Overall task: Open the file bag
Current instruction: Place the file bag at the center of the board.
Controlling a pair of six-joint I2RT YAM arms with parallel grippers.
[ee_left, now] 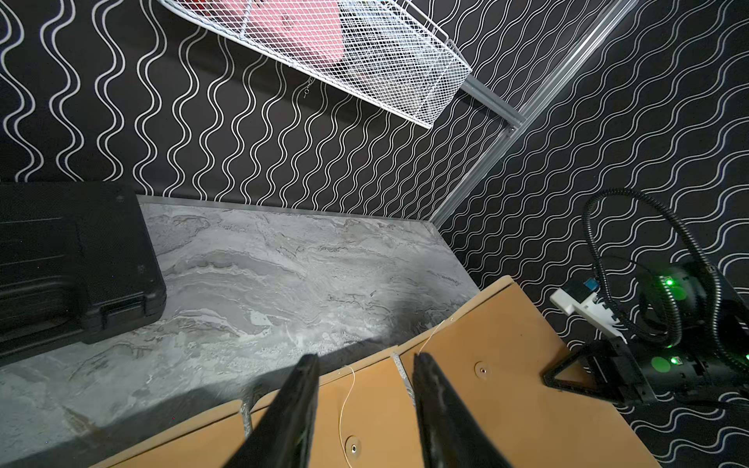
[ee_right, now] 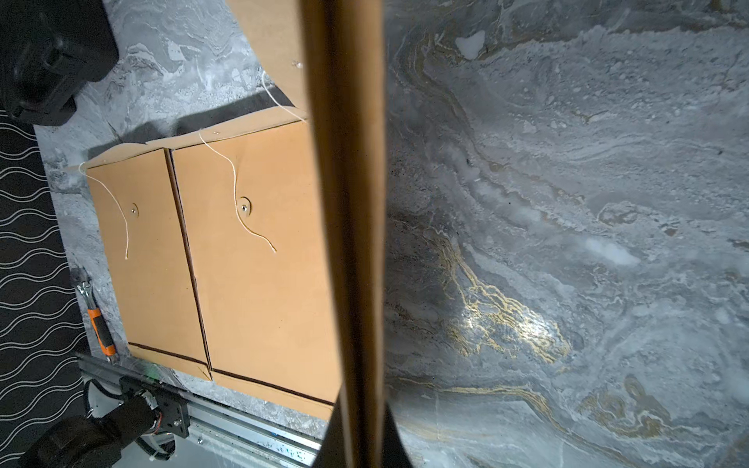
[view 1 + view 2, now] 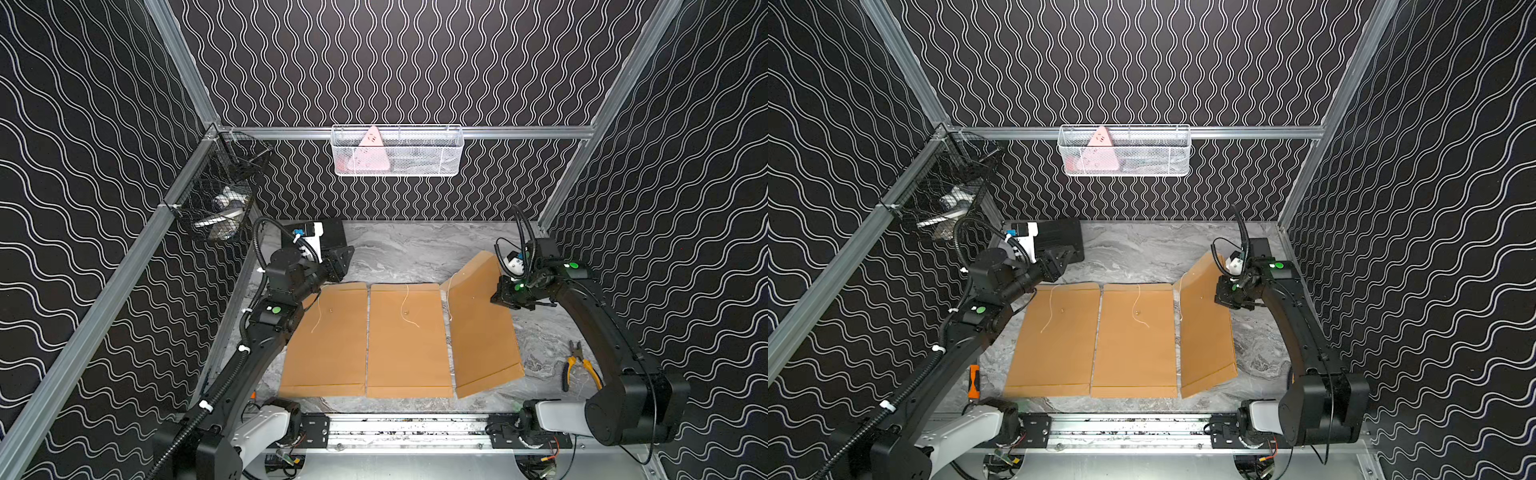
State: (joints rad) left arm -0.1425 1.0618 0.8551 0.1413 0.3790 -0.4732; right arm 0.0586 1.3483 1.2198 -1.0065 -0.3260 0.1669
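Three brown file bags lie side by side on the marble table in both top views: left [image 3: 328,340], middle [image 3: 407,340], right [image 3: 482,332]. Their strings hang loose from the buttons. The right file bag [image 3: 1204,332] is tilted, its right edge lifted and its flap [image 3: 478,270] raised. My right gripper [image 3: 498,297] is shut on that lifted edge, and the right wrist view shows the bag [image 2: 348,202] edge-on between the jaws [image 2: 360,429]. My left gripper [image 3: 345,257] hovers open above the back edge of the bags, holding nothing [image 1: 364,356].
A black case [image 3: 328,237] sits at the back left corner. Yellow-handled pliers [image 3: 577,365] lie right of the bags, and an orange-handled tool [image 3: 973,382] lies to their left. A white mesh basket [image 3: 397,151] and a black wire basket [image 3: 220,195] hang on the walls.
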